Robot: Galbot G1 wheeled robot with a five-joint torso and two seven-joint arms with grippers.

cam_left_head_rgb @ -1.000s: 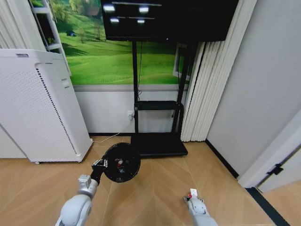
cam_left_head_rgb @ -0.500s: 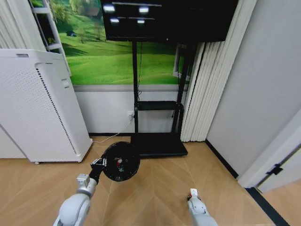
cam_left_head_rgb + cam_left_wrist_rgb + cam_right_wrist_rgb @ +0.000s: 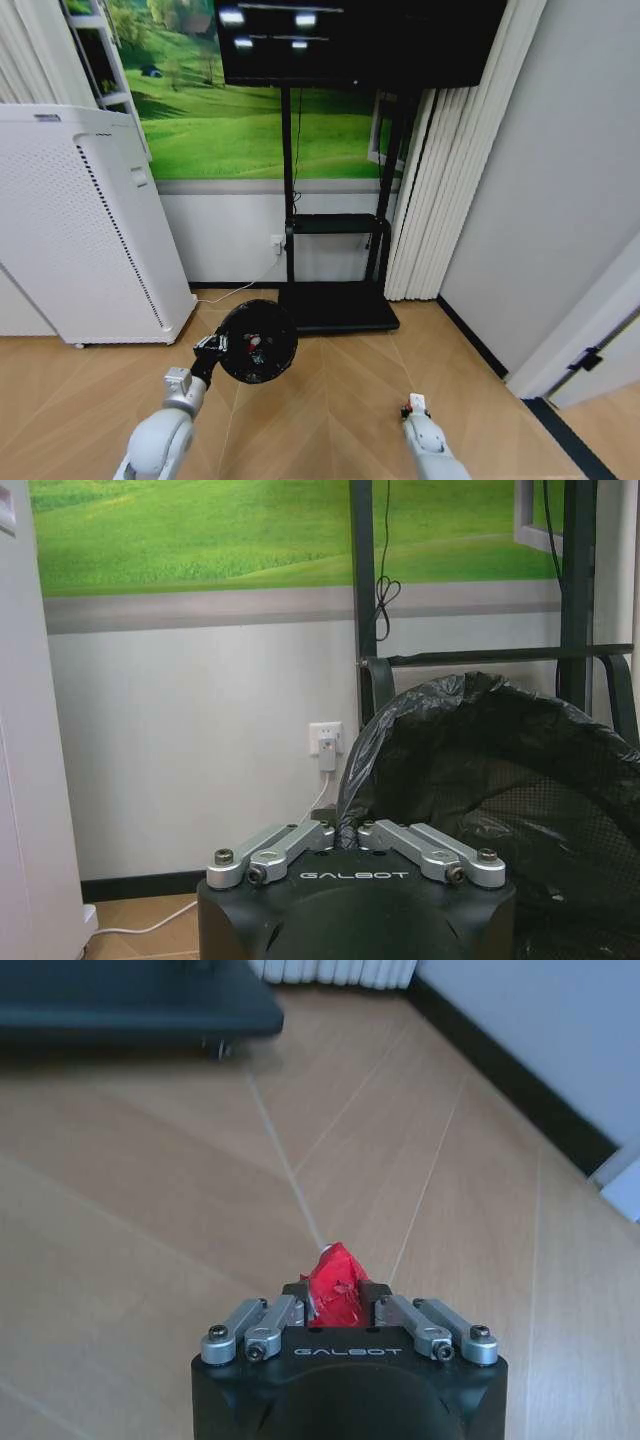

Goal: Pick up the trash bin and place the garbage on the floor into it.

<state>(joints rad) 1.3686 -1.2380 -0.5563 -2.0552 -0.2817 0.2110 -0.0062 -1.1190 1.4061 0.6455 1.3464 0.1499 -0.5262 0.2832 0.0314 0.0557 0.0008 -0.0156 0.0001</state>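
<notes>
**Right arm has lifted a touch, red scrap between its fingers, bin held up on the left**

- Change over the last second: in the head view the right gripper (image 3: pixel 414 404) has slid slightly higher and to the right, away from the bottom edge of the picture. Left arm and bin have barely shifted. Room looks the same, so the base isn't driving.
- Right gripper: fingers closing on the red scrap (image 3: pixel 333 1286), which sticks out between them in the right wrist view. Bare floor (image 3: pixel 130 1210) below it, nothing else lying there.
- Left gripper (image 3: pixel 350 832): fingers clamped on the rim of the trash bin (image 3: pixel 256 342), pinching the black liner at the rim edge. Bin is held off the floor, tilted with its mouth toward the head camera, in front of the TV stand (image 3: pixel 335 305).
- Inside the bin: a reddish-white speck is visible near the middle; can't tell what it is.
- Scrap and bin are well apart, scrap on the robot's right, bin on its left.
- Read: pick is not yet done for this piece, nor is the drop. The scrap has to be brought over the bin mouth before release; the tilted mouth gives a narrow target, so a miss off the rim is the risk.
</notes>
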